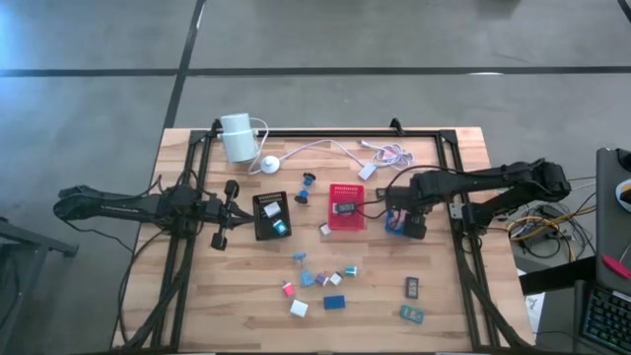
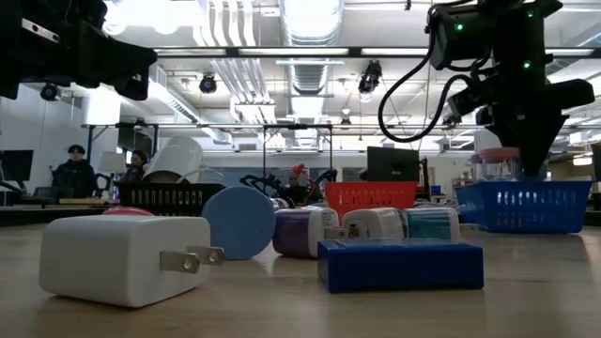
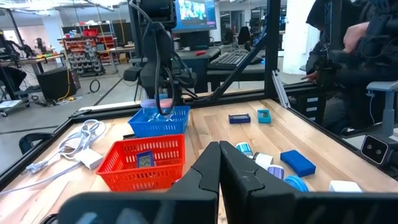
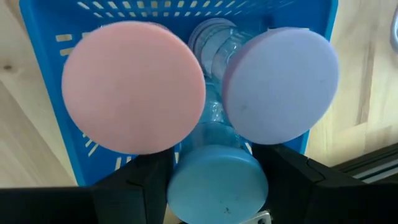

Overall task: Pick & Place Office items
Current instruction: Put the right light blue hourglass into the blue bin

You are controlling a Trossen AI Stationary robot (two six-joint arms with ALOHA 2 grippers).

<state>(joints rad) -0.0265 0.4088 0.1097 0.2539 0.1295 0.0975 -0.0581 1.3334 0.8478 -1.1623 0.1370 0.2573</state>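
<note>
Wooden slats form the worktop (image 1: pixel 197 306), and on it the office items are found partly sorted. In the blue tray (image 4: pixel 62 25), right of centre, a pink disc (image 4: pixel 134 87) and a lilac disc (image 4: pixel 280 84) are seen lying side by side over a clear hourglass-like piece. The right end effector (image 4: pixel 214 180) hangs directly over that tray, its fingers apart on either side of a pale blue disc (image 4: pixel 217 183), which appears to be held between them above the tray. One dark clip lies in the red tray (image 1: pixel 347 207) at the centre, and a few pieces, one teal, sit in the black tray (image 1: pixel 271 215) left of it.

Most of the work is judged still to be done. A loose cluster is left on the near middle of the worktop: a white charger block (image 2: pixel 122 258) with its prongs showing, a blue block (image 2: pixel 399 265), a blue disc (image 2: pixel 239 222), and white, purple and teal pieces behind them. One dark clip and one teal one lie apart at the near right.

The left end effector (image 3: pixel 219 168) waits at the left edge, fingers pressed together, holding nothing.

At the far side stand a white cylinder device (image 1: pixel 237 136) and its cable (image 1: pixel 325 148). Beyond the worktop a grey floor, shelving, monitors and seated people can be made out.
</note>
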